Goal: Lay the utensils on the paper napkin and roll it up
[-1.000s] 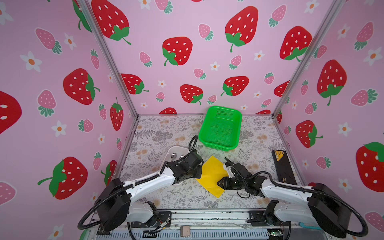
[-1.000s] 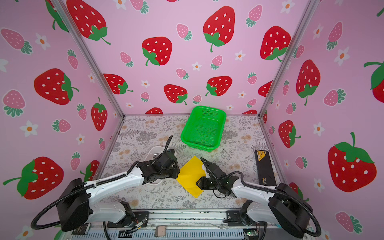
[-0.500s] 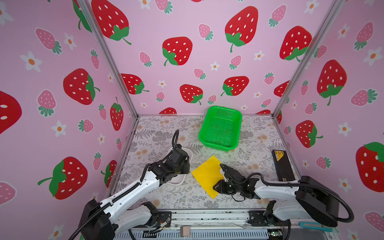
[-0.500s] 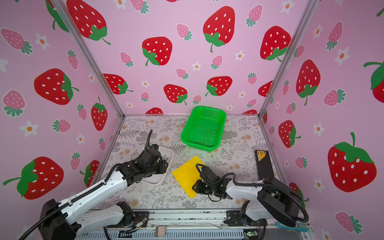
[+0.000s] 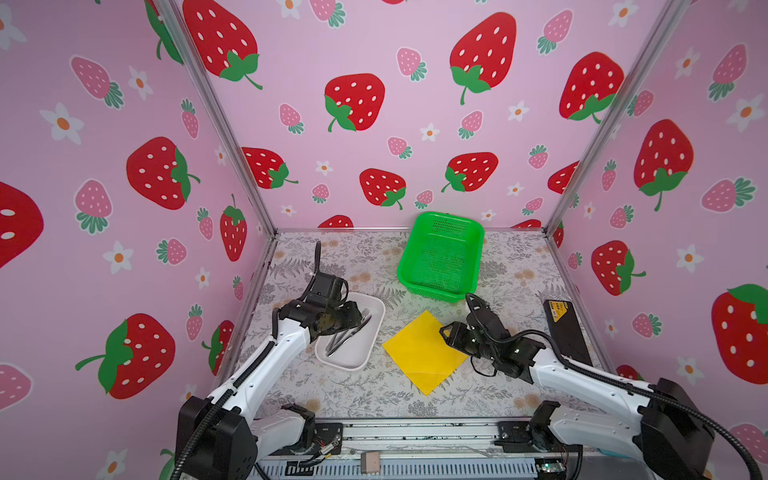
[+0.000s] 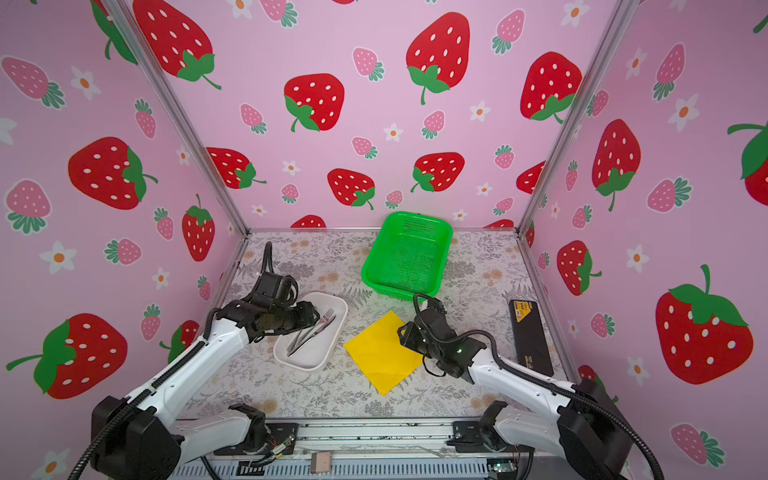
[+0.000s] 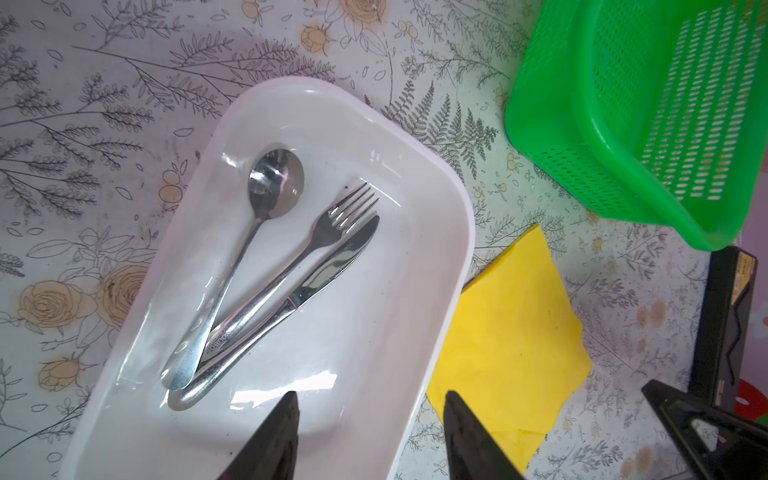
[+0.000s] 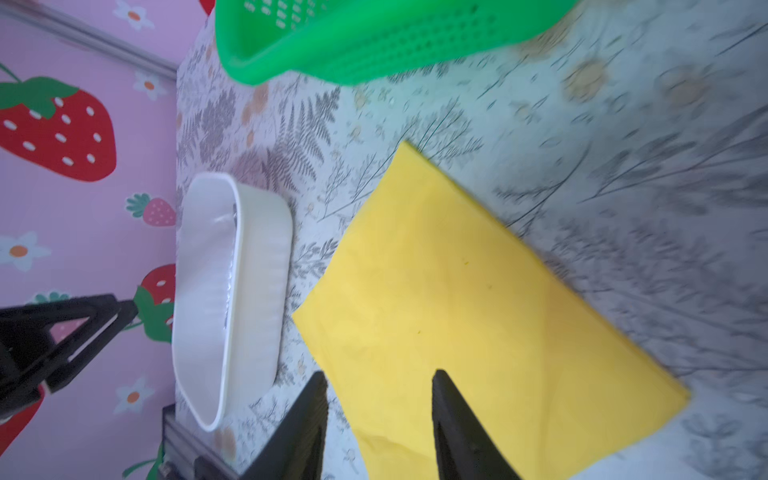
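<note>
The utensils, a silver spoon (image 7: 266, 195), fork (image 7: 332, 224) and knife (image 7: 332, 266), lie side by side in the white tray (image 5: 353, 353) (image 7: 374, 332), their handles together. The yellow paper napkin (image 5: 419, 353) (image 6: 380, 353) (image 8: 478, 299) lies flat on the table, just right of the tray. My left gripper (image 5: 355, 311) (image 7: 370, 395) hovers open over the tray's near end, close to the handles, with nothing between its fingers. Over the napkin's right corner my right gripper (image 5: 446, 332) (image 8: 379, 374) stands open and empty.
A green mesh basket (image 5: 440, 257) stands behind the napkin near the back wall. A black box (image 5: 563, 328) lies along the right wall. Strawberry-patterned walls close in the table on three sides.
My left gripper has left the napkin and swung left over the tray. The napkin, raised at one side before, now lies flat. My right gripper has drawn back to the napkin's right corner. Both jaws have opened wider.
</note>
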`<action>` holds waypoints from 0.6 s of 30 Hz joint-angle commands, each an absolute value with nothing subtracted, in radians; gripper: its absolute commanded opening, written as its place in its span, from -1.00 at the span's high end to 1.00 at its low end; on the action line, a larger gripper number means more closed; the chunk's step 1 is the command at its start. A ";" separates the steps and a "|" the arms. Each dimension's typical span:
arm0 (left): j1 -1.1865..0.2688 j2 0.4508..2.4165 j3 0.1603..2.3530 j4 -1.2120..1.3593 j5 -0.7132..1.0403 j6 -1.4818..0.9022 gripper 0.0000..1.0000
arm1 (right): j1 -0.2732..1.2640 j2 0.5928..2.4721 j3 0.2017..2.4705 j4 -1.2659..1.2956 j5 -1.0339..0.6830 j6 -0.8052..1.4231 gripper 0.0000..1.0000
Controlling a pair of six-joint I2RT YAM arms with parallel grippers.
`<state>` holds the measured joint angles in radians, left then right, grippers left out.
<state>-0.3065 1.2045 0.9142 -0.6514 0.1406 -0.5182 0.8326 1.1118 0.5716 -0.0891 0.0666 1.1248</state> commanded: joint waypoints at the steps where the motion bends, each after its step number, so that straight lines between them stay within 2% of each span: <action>1: -0.297 1.249 0.940 -0.697 0.144 -0.480 -0.15 | 0.765 1.090 0.593 -0.224 0.153 1.020 0.06; 5: -0.296 1.280 0.943 -0.694 0.171 -0.473 -0.18 | 0.702 1.105 0.598 -0.224 0.112 0.908 0.04; 9: -0.297 1.284 0.982 -0.760 0.099 -0.484 -0.16 | 0.668 1.145 0.654 -0.263 0.107 0.808 0.02; 11: -0.292 1.267 0.973 -0.753 0.087 -0.482 -0.23 | 0.657 1.162 0.685 -0.290 0.109 0.789 0.00; 18: -0.288 1.325 1.002 -0.803 0.110 -0.458 -0.22 | 0.652 1.181 0.682 -0.278 0.105 0.780 -0.02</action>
<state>-0.2943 1.3037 0.9676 -0.7456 0.1127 -0.4793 0.6571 1.1805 0.6891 -0.2565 0.0971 0.8059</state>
